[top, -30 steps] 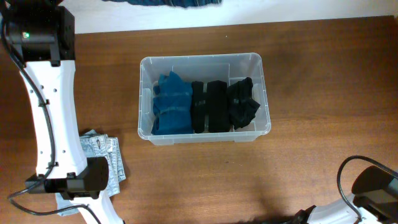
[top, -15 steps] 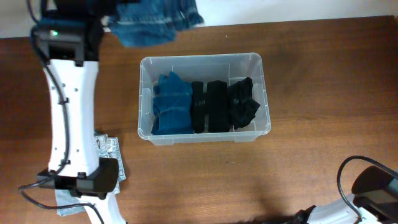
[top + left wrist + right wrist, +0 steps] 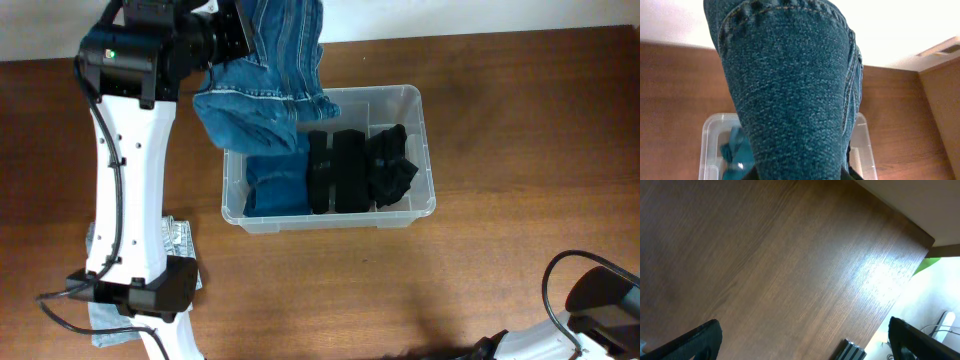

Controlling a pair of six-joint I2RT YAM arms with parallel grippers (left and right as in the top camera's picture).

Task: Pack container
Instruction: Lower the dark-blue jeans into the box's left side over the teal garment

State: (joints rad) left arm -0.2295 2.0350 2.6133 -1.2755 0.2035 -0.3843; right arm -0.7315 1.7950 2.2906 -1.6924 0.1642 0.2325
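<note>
the table [image 3: 520, 130] is dark brown wood and fills most of the overhead view. a pale wall [image 3: 450, 15] runs along its top edge.

there are two arms. the white left arm [image 3: 130, 170] goes from the bottom of the picture up to the top. only a black and white bit of the right arm [image 3: 600, 300] shows in the bottom right corner. there is one container [image 3: 428, 150], a clear box near the middle of the table, closer to the wall side. there is one pair of jeans [image 3: 265, 90], up in the air. three things lie in a row inside the container: one blue cloth [image 3: 270, 190] on the left, one folded black pile [image 3: 335, 175] in the middle and one crumpled black cloth [image 3: 392, 168] on the right. one patterned cloth [image 3: 178, 240] lies flat on the table beside the foot of the left arm.

the left pincer [image 3: 232, 35] is up by the wall, just past the container's top left corner. the jeans hide its fingers, but they hang from it, so it looks pinched on them. the jeans droop over the container's left end and cover that corner.

the right pincer [image 3: 802, 335] has its two dark fingers spread wide, with nothing between them. its view shows only wood, a bit of wall, a black ridged thing and pale floor with cables, so i cannot tell where the container lies from it.
</note>
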